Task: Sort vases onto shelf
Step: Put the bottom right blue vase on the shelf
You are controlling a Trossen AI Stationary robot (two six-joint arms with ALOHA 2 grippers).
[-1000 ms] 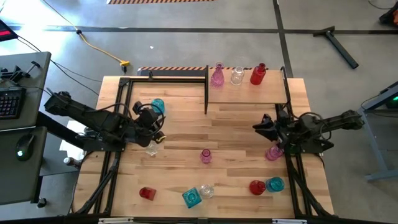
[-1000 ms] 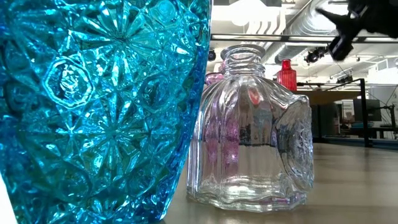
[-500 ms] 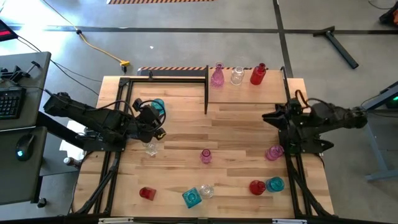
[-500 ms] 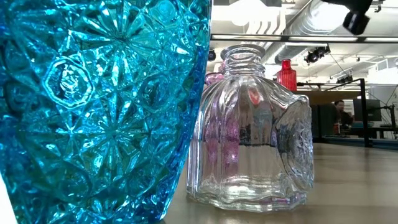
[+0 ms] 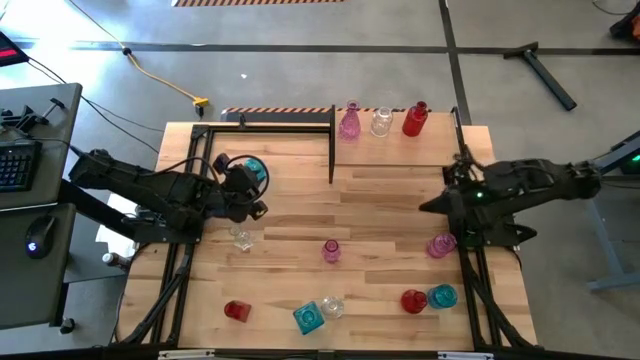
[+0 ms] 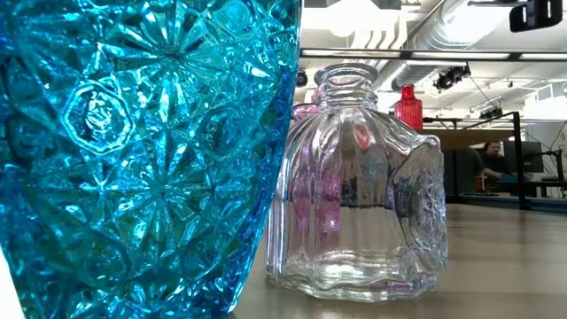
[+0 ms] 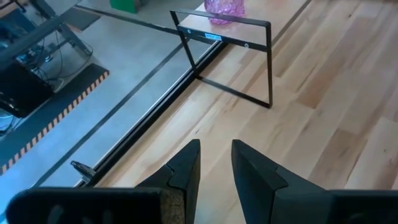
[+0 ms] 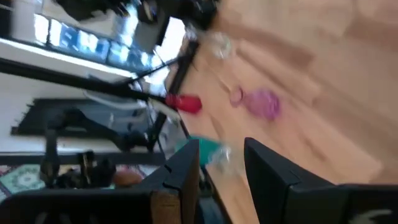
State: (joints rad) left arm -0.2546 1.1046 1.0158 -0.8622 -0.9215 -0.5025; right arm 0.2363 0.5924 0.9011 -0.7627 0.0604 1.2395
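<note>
Three vases stand on the shelf (image 5: 400,152): pink (image 5: 349,122), clear (image 5: 381,122) and red (image 5: 414,118). On the table stand a teal vase (image 5: 253,170), a clear one (image 5: 242,238), pink ones (image 5: 331,250) (image 5: 440,245), a red-and-teal pair (image 5: 413,300), and a red (image 5: 236,310), teal (image 5: 308,318) and clear (image 5: 332,306) one near the front edge. My left gripper (image 5: 257,209) (image 7: 216,163) hovers between the teal and clear vases, open and empty. My right gripper (image 5: 425,206) (image 8: 222,163) is open and empty above the right pink vase.
The shelf's black metal posts (image 5: 332,150) (image 7: 268,62) rise at the table's far right. In the low view, the front teal vase (image 6: 142,151) and clear vase (image 6: 359,186) fill the picture. Bare wood (image 5: 380,215) lies between the two arms. A person sits far behind the table (image 6: 485,164).
My right gripper has risen, leaving the top of the low view, and its arm has swung and turned above the right pink vase. My left gripper has drifted slightly toward the far edge, away from the clear vase. No vase has moved.
</note>
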